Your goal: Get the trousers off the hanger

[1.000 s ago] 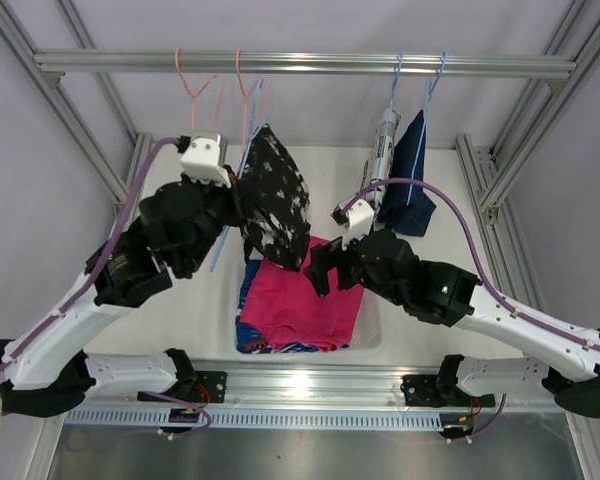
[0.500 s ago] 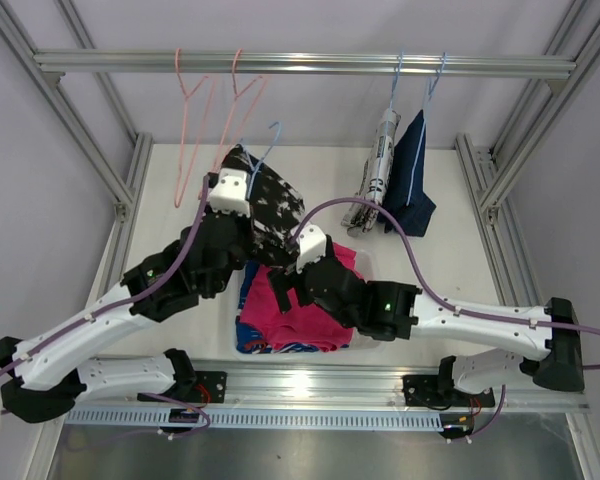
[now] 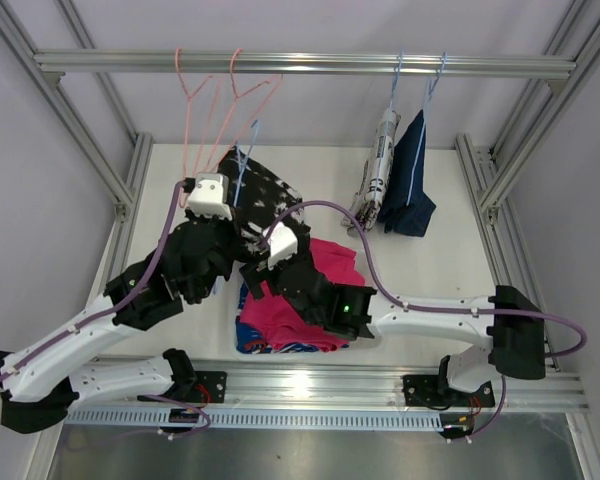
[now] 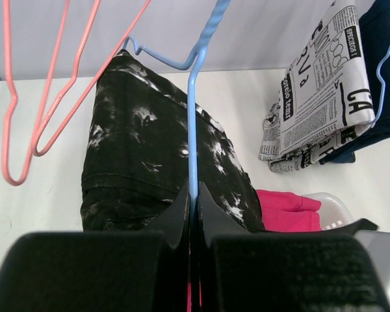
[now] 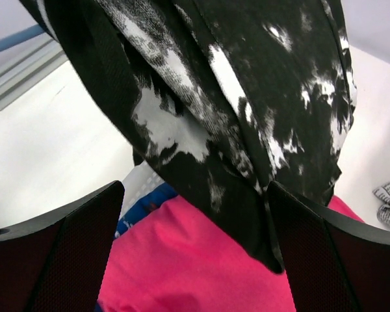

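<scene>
Our left gripper (image 4: 193, 195) is clamped tight on the wire of the blue hanger (image 4: 192, 117), holding it off the rail (image 3: 310, 65) and over the basket (image 4: 335, 203). The black trousers (image 4: 143, 162) are draped on that hanger, and their lower end hangs between the fingers of our right gripper (image 5: 195, 188), which stands wide apart and grips nothing.

To do this step well, we think the right gripper should close on a thick fold of the black cloth, not just a thin edge. It should then pull down and away along the hanger bar while the left keeps the hanger steady. A sideways tug would probably snag the cloth or twist the wire in the grip.

The pink trousers (image 5: 201, 273) and the blue patterned pair (image 3: 248, 335) lie in the basket. The white printed pair (image 3: 380, 165) and the denim (image 3: 410, 195) hang from the rail at the right.

We cannot see the hanger's lower bar (cloth and our own fingers cover it), so how the trousers sit over it is unclear. From above, the right fingers are in view beside the black cloth. We also cannot tell whether the cloth touches either pad.
</scene>
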Action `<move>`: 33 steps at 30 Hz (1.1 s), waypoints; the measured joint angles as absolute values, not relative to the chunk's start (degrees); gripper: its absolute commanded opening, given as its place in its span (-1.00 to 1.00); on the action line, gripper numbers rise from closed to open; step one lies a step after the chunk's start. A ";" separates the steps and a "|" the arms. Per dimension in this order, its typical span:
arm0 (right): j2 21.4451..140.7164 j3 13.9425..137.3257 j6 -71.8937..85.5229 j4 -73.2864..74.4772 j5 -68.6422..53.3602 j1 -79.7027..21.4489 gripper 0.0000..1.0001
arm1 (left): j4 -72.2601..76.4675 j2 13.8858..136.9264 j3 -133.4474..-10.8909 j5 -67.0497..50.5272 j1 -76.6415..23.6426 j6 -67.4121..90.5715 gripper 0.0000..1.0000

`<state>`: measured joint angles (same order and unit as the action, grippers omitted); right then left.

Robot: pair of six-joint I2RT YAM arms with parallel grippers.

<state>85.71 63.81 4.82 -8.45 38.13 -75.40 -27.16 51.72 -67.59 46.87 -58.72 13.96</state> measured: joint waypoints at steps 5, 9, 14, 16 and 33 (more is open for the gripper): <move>88.86 65.93 2.87 -10.61 38.09 -74.22 0.92 | -27.20 50.87 -67.46 45.25 -57.63 14.87 -0.99; 90.41 68.73 1.78 -12.53 38.17 -73.28 0.93 | -27.33 50.17 -67.46 44.45 -57.58 15.03 -0.99; 92.05 72.10 0.16 -14.37 38.13 -72.40 0.93 | -27.14 49.76 -67.46 44.25 -57.56 15.07 -0.99; 92.99 73.01 -0.75 -14.79 38.11 -72.12 0.93 | -27.11 49.58 -67.46 44.16 -57.56 15.11 -0.99; 99.35 79.20 -5.48 -16.34 35.94 -70.74 -0.18 | -26.61 49.06 -67.46 42.87 -57.14 15.14 -0.99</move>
